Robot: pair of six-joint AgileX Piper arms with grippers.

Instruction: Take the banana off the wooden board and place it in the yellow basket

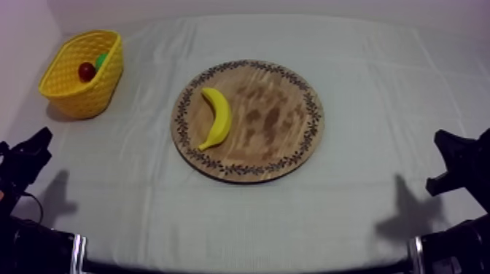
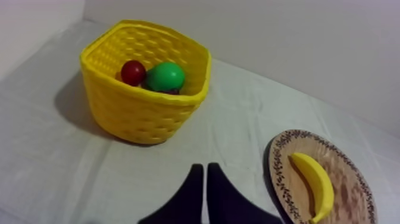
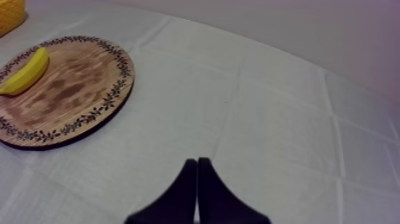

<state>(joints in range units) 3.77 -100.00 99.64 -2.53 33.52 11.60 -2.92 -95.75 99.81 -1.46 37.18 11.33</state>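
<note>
A yellow banana [image 1: 216, 117] lies on the left part of the round wooden board [image 1: 277, 146] in the middle of the table. The yellow basket [image 1: 82, 73] stands at the far left and holds a small red fruit [image 1: 87, 71] and a green fruit [image 2: 165, 76]. My left gripper [image 1: 38, 142] is raised at the left side, fingers [image 2: 191, 190] together as a narrow wedge, short of the basket [image 2: 143, 107] and left of the banana [image 2: 314, 182]. My right gripper [image 1: 446, 144] is raised at the right, shut too [image 3: 197, 173], well clear of the board [image 3: 89, 95] and banana [image 3: 25, 72].
Grey-white cloth covers the table, with open cloth in front of the board and on its right. A pale wall [image 1: 22, 36] rises close behind and to the left of the basket.
</note>
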